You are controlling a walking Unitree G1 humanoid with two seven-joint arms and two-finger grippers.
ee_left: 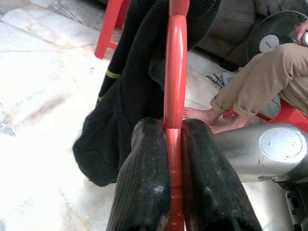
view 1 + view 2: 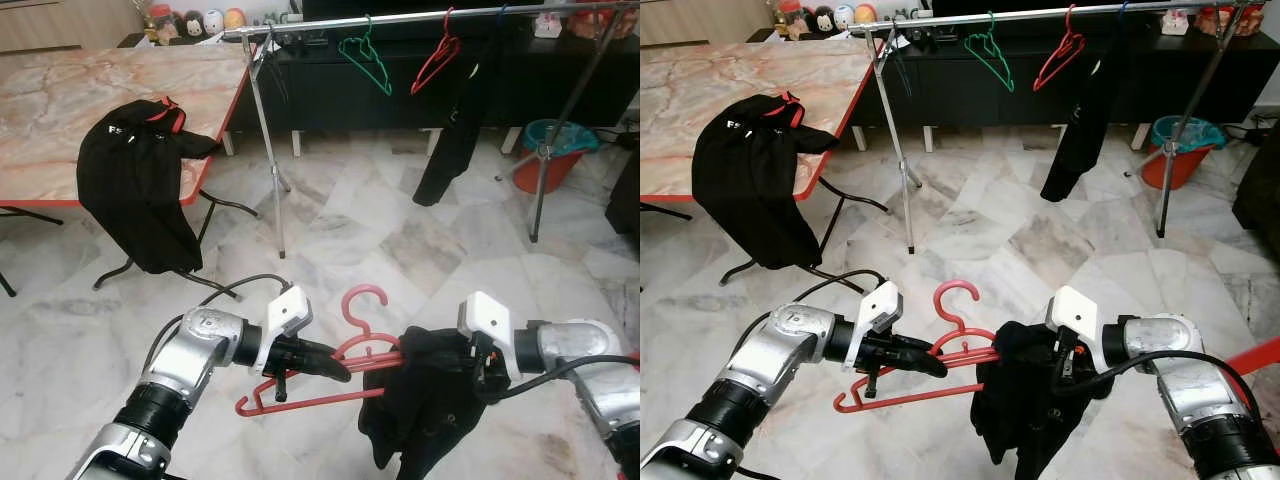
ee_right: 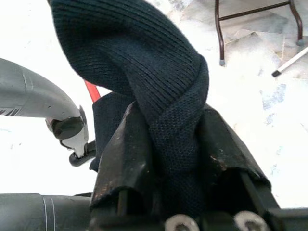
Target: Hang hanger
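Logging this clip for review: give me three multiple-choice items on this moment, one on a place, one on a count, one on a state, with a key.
1. Where does the black jacket lie?
A. over the table edge
B. on the rail
C. in the bucket

2. How many bare hangers are on the rail?
A. none
B. two
C. four

3. What does the left pincer hold?
A. nothing
B. a cable
C. the red hanger

Key: 1 A, it drapes off the table's corner. 2 B, a green hanger and a second red one hang there. 3 C, the left wrist view shows both fingers clamped on the red bar, while the right pincer grips dark cloth.
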